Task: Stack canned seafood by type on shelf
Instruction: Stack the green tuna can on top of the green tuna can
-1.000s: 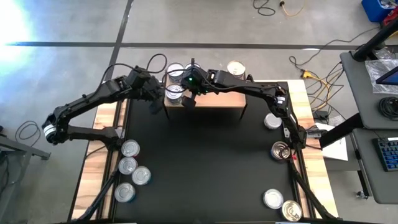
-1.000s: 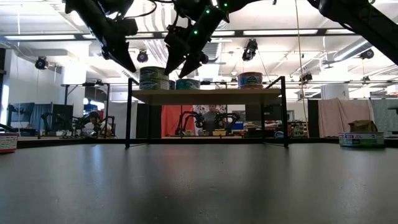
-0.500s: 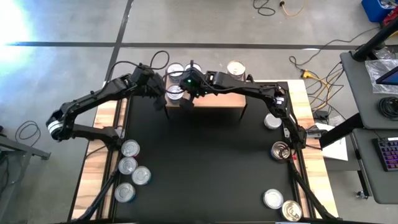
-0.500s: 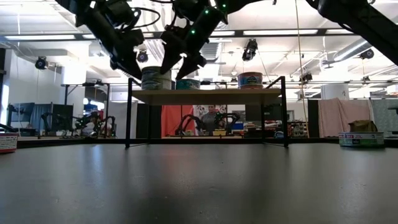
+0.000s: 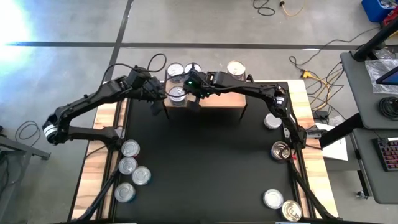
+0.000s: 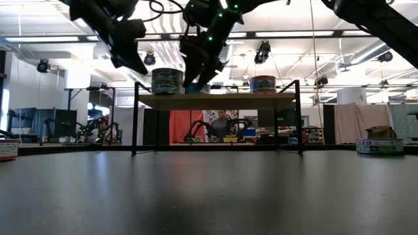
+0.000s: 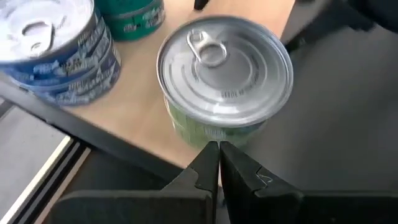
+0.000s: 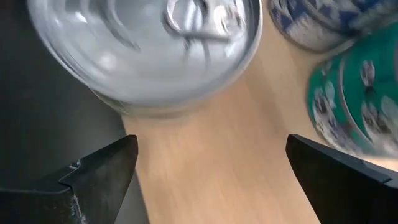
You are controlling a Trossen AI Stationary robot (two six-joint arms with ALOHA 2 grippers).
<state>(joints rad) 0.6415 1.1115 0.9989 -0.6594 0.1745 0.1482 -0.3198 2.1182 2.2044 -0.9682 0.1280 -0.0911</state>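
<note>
We see both dark grippers at the left end of the small light-wood shelf [image 5: 214, 99] with black legs. Left gripper [image 7: 219, 163], fingers pressed together, sits just beside a silver-topped round tin with green label [image 7: 224, 81] at the shelf's front-left corner. Right gripper [image 8: 211, 168], fingers wide apart and empty, hovers over the shelf top next to that tin. Blue-labelled tin [image 7: 53, 53] and teal tin [image 7: 132, 15] stand behind it. More silver tins [image 5: 130, 171] lie along the table's left and right edges.
</note>
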